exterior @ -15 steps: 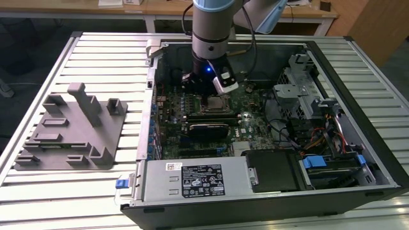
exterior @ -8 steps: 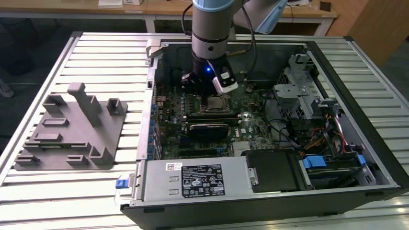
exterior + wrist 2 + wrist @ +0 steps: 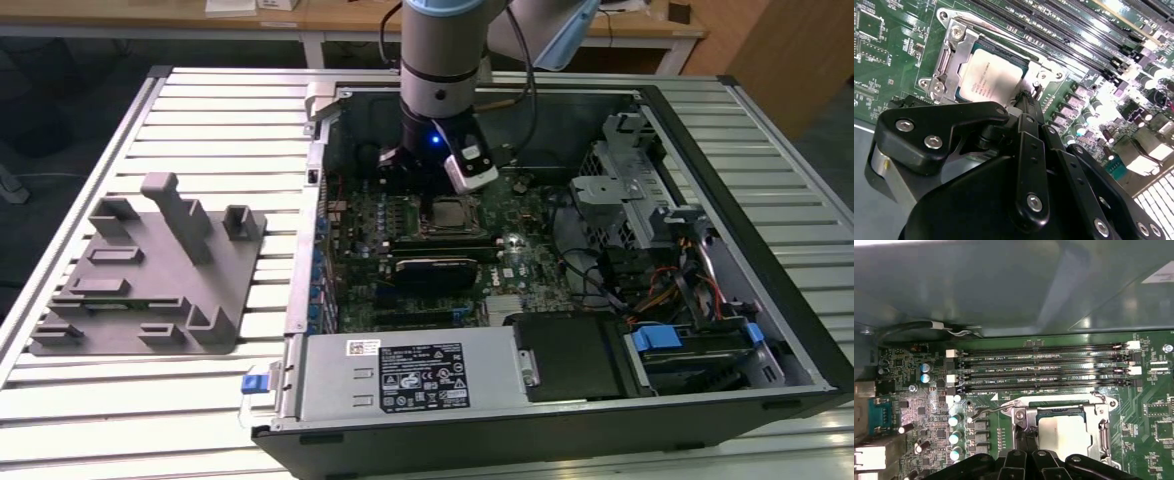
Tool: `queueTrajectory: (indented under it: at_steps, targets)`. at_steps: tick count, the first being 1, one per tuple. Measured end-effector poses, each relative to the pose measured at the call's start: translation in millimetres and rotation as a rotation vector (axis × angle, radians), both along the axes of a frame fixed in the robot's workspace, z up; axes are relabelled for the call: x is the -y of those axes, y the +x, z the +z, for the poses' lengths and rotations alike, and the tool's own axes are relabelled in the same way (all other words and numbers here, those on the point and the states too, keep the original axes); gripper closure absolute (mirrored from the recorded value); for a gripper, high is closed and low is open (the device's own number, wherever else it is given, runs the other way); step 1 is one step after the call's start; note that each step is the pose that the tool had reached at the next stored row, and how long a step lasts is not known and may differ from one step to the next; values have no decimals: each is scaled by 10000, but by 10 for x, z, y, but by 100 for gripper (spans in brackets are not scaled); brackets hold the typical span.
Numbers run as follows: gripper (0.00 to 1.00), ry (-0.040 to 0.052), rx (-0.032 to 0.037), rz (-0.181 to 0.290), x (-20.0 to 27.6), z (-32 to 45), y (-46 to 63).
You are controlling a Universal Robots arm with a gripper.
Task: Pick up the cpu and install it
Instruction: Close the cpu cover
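The cpu [image 3: 989, 75], a flat square chip with a silvery top, lies flat in the socket's metal frame [image 3: 949, 55] on the green motherboard. It also shows in the first wrist view as the cpu [image 3: 1061, 432] and in the exterior view as the cpu [image 3: 449, 211]. My gripper [image 3: 1027, 100] hangs just above one edge of the socket with its black fingers drawn together and nothing between them. Its fingers [image 3: 1023, 442] stand beside the cpu, next to a thin wire lever [image 3: 989, 411]. The arm's wrist [image 3: 438, 110] reaches down into the open computer case.
Long memory slots [image 3: 1044, 372] run beside the socket, with capacitors [image 3: 926, 371] and connectors nearby. The case walls [image 3: 315, 180], a power supply [image 3: 414, 375] and a drive cage [image 3: 641, 200] hem in the board. A grey fixture [image 3: 154, 270] sits on the slatted table at the exterior view's left.
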State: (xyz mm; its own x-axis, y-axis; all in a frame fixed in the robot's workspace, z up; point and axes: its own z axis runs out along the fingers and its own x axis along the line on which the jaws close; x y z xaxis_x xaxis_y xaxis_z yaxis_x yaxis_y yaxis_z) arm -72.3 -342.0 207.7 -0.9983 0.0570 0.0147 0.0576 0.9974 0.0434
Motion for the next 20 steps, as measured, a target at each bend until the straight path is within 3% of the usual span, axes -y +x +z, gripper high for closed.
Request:
queueTrajectory:
  at_steps: [7,14,20]
  targets:
    - [89,-1,0,0,0,120,0]
    - [89,-1,-1,3,0,127,4]
    - [89,0,0,1,0,126,144]
